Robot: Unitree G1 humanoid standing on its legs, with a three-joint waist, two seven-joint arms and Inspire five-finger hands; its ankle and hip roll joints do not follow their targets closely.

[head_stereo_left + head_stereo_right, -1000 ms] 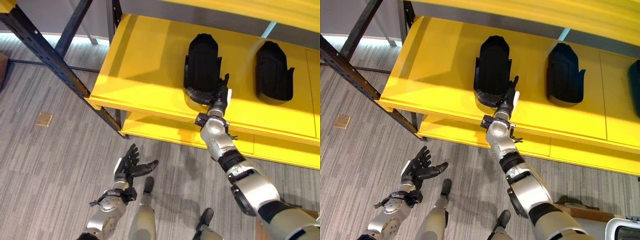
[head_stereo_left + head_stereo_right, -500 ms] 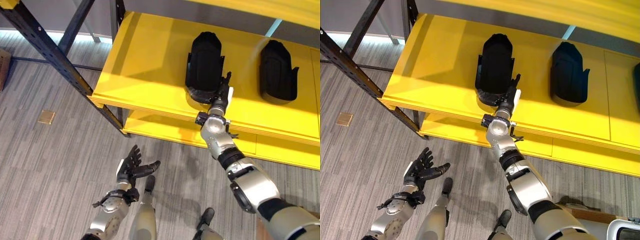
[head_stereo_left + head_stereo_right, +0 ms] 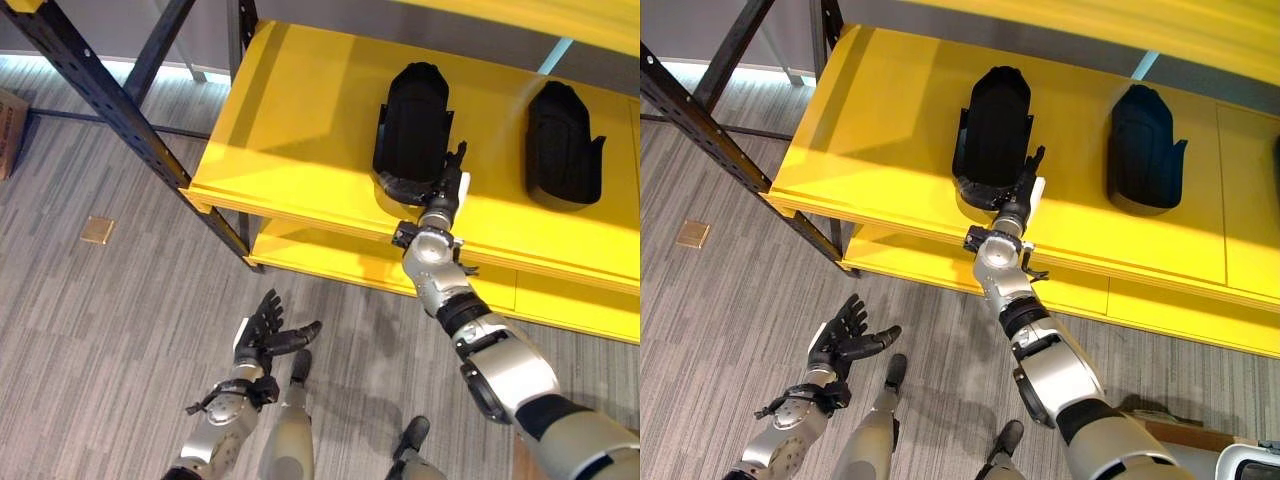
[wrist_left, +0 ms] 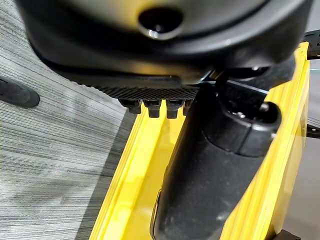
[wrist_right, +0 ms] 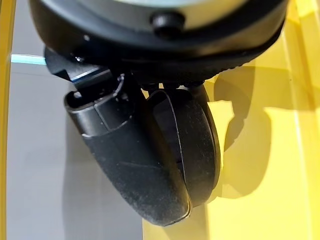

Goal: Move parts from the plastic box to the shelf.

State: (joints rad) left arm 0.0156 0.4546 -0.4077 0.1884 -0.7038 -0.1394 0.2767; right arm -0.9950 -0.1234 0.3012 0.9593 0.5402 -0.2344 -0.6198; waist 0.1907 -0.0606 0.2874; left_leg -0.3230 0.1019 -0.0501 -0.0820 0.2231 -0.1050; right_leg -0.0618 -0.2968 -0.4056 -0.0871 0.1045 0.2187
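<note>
Two black moulded parts lie on the yellow shelf (image 3: 290, 130): one in the middle (image 3: 412, 110), another to its right (image 3: 562, 140). My right hand (image 3: 443, 195) reaches over the shelf's front edge to the near right corner of the middle part. Its fingers are straight and lie against the part's side, with the white-covered back of the hand on the far side from it. The right wrist view has the thumb (image 5: 125, 155) next to the part's rounded end (image 5: 197, 145). My left hand (image 3: 260, 335) hovers low over the floor, open and holding nothing.
A lower yellow shelf (image 3: 330, 262) sits under the main one. A black steel upright (image 3: 120, 110) slants across the left. A small brass plate (image 3: 97, 230) lies on the grey floor. The corner of a light box (image 3: 1245, 462) shows at the lower right.
The whole picture has shifted a little as the camera moved. Both hands and the parts keep their places.
</note>
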